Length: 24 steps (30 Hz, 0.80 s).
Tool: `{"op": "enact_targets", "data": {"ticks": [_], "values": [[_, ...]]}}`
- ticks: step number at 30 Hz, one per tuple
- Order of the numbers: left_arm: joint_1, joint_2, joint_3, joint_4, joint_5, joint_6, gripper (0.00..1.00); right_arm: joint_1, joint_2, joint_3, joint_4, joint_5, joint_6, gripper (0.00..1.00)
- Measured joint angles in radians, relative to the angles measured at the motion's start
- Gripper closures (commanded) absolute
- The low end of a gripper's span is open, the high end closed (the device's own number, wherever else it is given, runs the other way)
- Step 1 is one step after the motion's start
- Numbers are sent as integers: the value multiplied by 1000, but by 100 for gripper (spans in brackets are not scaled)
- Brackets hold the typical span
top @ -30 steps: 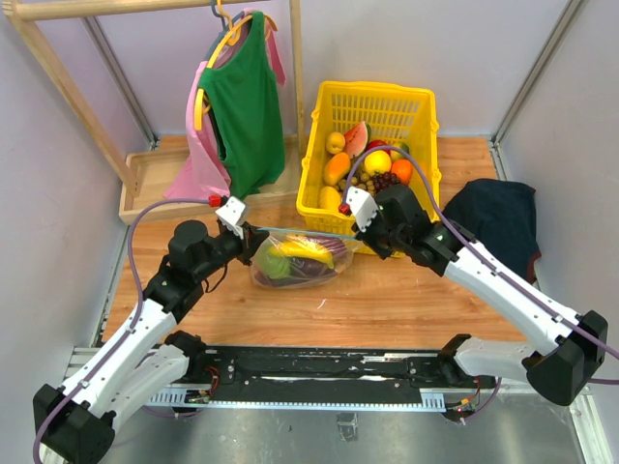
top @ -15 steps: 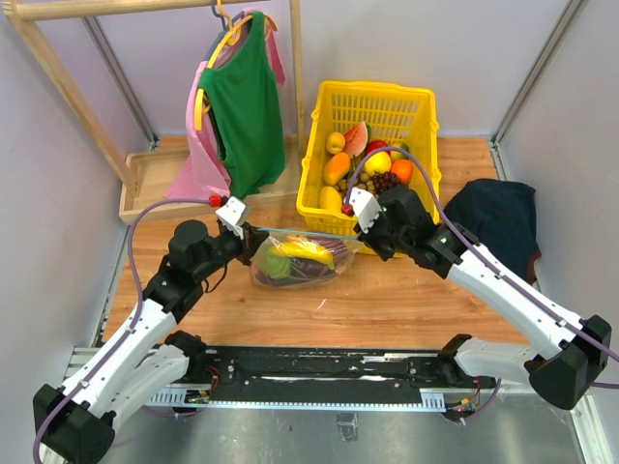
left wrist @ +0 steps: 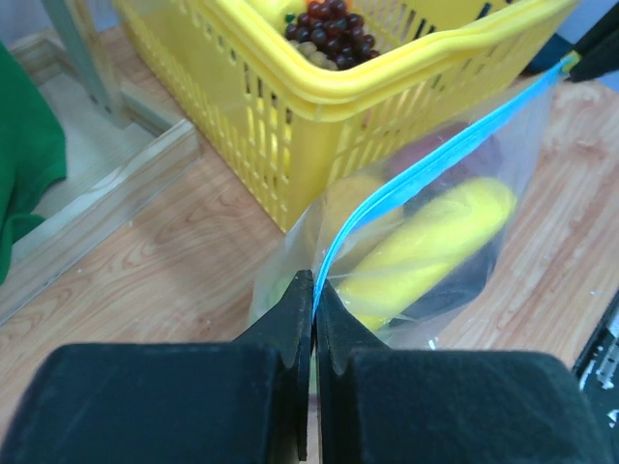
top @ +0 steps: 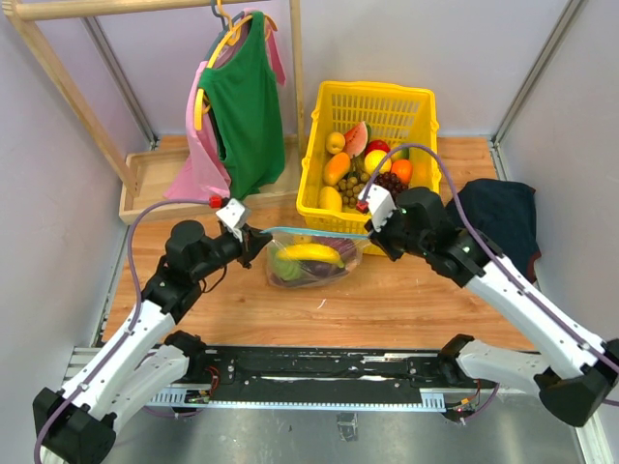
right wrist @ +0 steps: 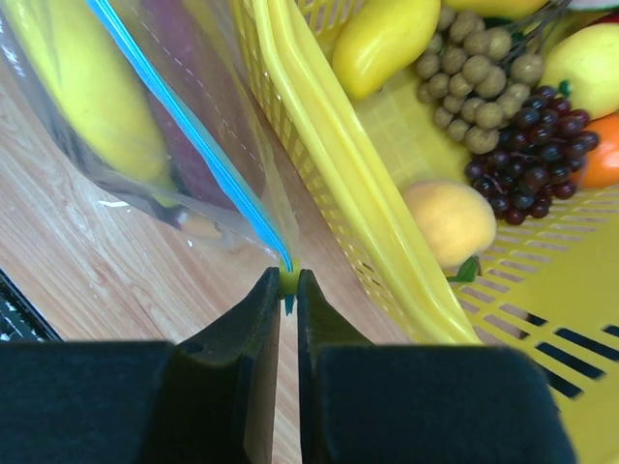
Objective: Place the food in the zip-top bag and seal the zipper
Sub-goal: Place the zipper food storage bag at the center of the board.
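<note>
The clear zip-top bag (top: 311, 263) hangs stretched between my two grippers, just in front of the yellow basket. Inside it are a yellow banana (top: 309, 252), a green round fruit (top: 282, 265) and a dark purple piece (top: 319, 273). The light-blue zipper (top: 314, 232) runs taut along the bag's mouth. My left gripper (top: 255, 238) is shut on the zipper's left end (left wrist: 329, 261). My right gripper (top: 371, 235) is shut on a small yellow-green slider (right wrist: 288, 280) at the zipper's right end (right wrist: 184, 126). The banana shows in both wrist views, left (left wrist: 435, 242) and right (right wrist: 77, 87).
The yellow basket (top: 418, 97) holds more toy fruit, close behind the bag and beside my right gripper; its rim (right wrist: 338, 184) is next to the fingers. A clothes rack with a green top (top: 242, 97) stands on a wooden tray at the back left. A dark cloth (top: 498, 217) lies at the right.
My right gripper has moved up and a little to the right, still shut at the zipper's right end. The strip is now pulled straight and the bag has shifted a little right.
</note>
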Motion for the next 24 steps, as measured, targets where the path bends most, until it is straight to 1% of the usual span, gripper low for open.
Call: {"op": "enact_targets", "data": {"ticks": [7, 10, 15, 19, 24], "values": [[5, -35, 0, 22, 160, 3, 100, -6, -149, 17, -37, -32, 9, 99], [6, -39, 0, 30, 227, 2, 99, -13, -163, 37, -78, -42, 12, 99], [6, -26, -2, 37, 340, -1, 100, -15, -142, 80, -150, -69, 27, 99], [6, 19, -1, 29, 320, -5, 100, -16, -95, 87, -174, -46, 36, 99], [6, 74, 7, 2, 176, -24, 99, -28, -21, 72, -145, 40, 50, 99]]}}
